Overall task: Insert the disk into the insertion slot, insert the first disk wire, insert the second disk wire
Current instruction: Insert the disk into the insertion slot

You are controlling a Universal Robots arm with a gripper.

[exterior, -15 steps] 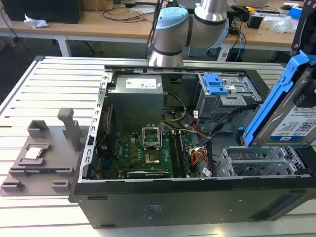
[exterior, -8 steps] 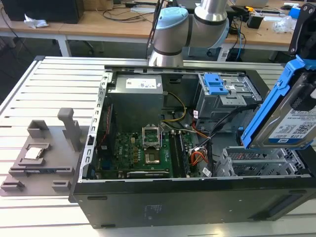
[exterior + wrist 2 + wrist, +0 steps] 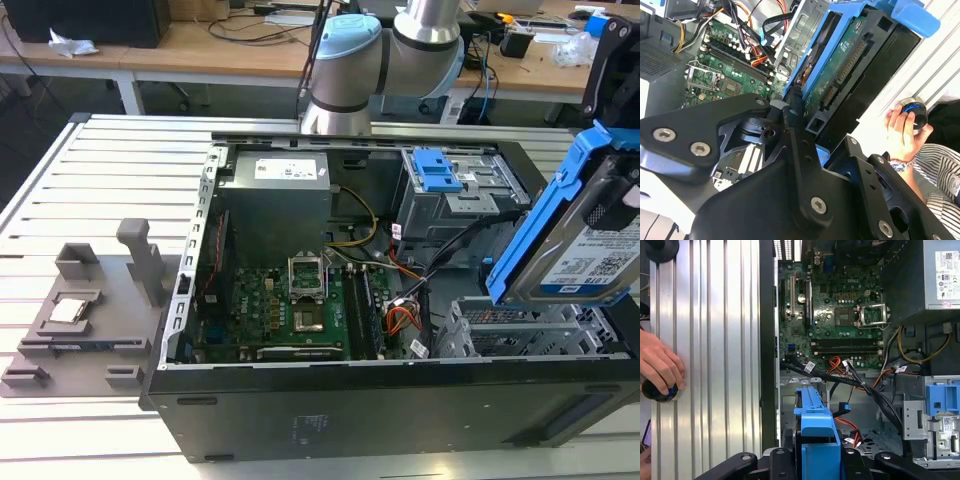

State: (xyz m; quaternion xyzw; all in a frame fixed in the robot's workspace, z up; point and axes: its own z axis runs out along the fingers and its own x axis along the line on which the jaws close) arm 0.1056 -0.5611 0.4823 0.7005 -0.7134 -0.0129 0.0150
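Note:
The disk point(image 3: 590, 245), a silver drive with a white label in a bright blue carrier, hangs tilted above the open computer case at the exterior view's right. My gripper point(image 3: 815, 131) is shut on it, its black fingers clamping the blue carrier point(image 3: 816, 432) from both sides. Just under the disk sits the insertion slot point(image 3: 520, 330), a silver perforated cage with stacked bays. A thin red cable point(image 3: 850, 427), the first disk wire, lies inside the case close to the held disk. I cannot tell which cable is the second disk wire.
A taller grey cage with a blue clip point(image 3: 437, 170) stands behind the slot. The motherboard point(image 3: 290, 305) and power supply point(image 3: 275, 195) fill the rest of the case. A grey fixture point(image 3: 85, 310) lies on the ribbed table. A person's hand point(image 3: 660, 367) rests on a black knob point(image 3: 659, 391).

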